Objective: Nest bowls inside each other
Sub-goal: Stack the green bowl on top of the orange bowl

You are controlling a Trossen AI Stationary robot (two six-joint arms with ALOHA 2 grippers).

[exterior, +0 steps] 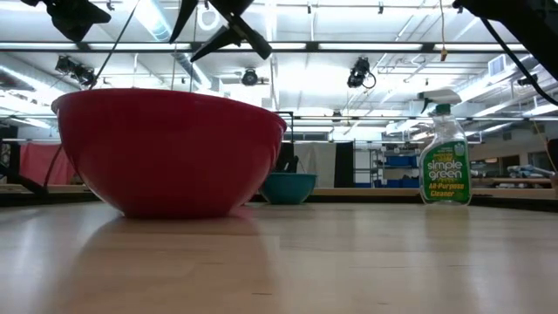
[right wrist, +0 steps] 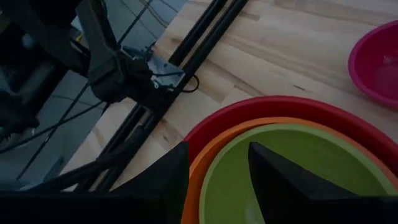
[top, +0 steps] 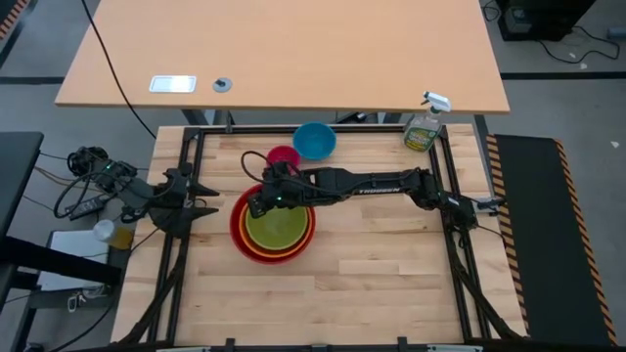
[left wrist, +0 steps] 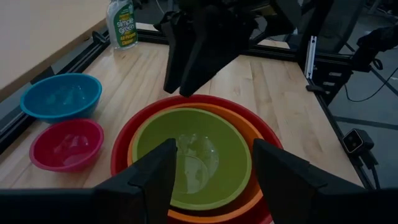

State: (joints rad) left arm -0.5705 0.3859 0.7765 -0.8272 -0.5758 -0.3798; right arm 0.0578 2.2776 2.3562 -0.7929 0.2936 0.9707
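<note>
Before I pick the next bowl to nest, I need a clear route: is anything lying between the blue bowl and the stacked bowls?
Yes. The pink bowl sits beside the blue bowl, toward the stack, and the right hand hovers open over the green bowl, blocking the opening.

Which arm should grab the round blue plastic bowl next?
Probably the right: its open gripper hovers over the green, orange and red stack, with the blue bowl nearby; the left gripper waits at the edge.

- Ceiling strip lights (exterior: 288, 45) lit everything evenly and brightly.
- Glare sat at the green bowl's (left wrist: 193, 155) centre.
- Right wrist fingers (right wrist: 283, 180) at 6 o'clock looked blurred.
</note>
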